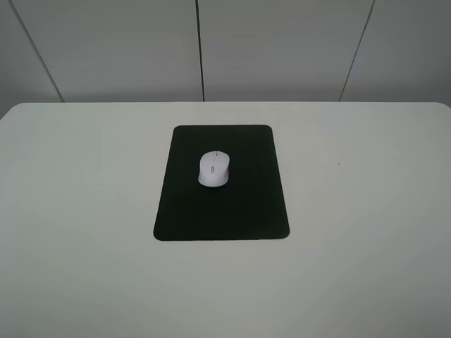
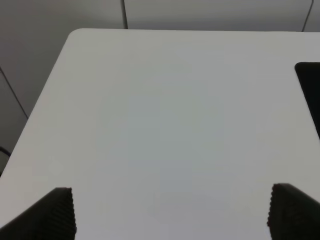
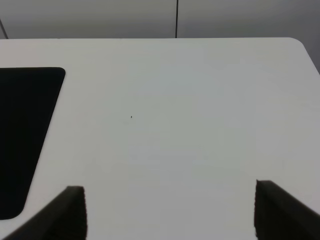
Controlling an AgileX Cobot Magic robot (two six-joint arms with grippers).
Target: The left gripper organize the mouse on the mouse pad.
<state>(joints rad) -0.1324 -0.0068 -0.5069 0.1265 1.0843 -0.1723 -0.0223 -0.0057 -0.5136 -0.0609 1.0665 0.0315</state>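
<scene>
A: Where does the mouse (image 1: 213, 169) sit?

B: On the mouse pad (image 1: 246, 211), in its far half and about midway across, lying flat with its grey wheel strip running near to far. Nothing touches it.

A: And the pad itself?

B: Flat on the white table (image 1: 84, 211), roughly at the middle, its long sides running near to far. Black mat shows on every side of the mouse, most of it on the near side.

A: What about the left gripper (image 2: 170, 215)?

B: Only its two dark ribbed fingertips (image 2: 57, 215) show in its wrist view, spread wide with bare table between them. Empty, jaws apart. A sliver of the pad's edge shows off to the right of it, well away.

A: The right gripper (image 3: 170, 210)?

B: Same story: fingertips (image 3: 285, 212) wide apart, holding nothing, over bare table. The pad's right edge and far right corner lie to its left, apart from it. A tiny dark speck (image 3: 131, 117) marks the table ahead of it.

A: Are the arms in the high view?

B: Neither shows there; just table, pad, mouse and the grey panelled wall (image 1: 282, 49) behind.
</scene>
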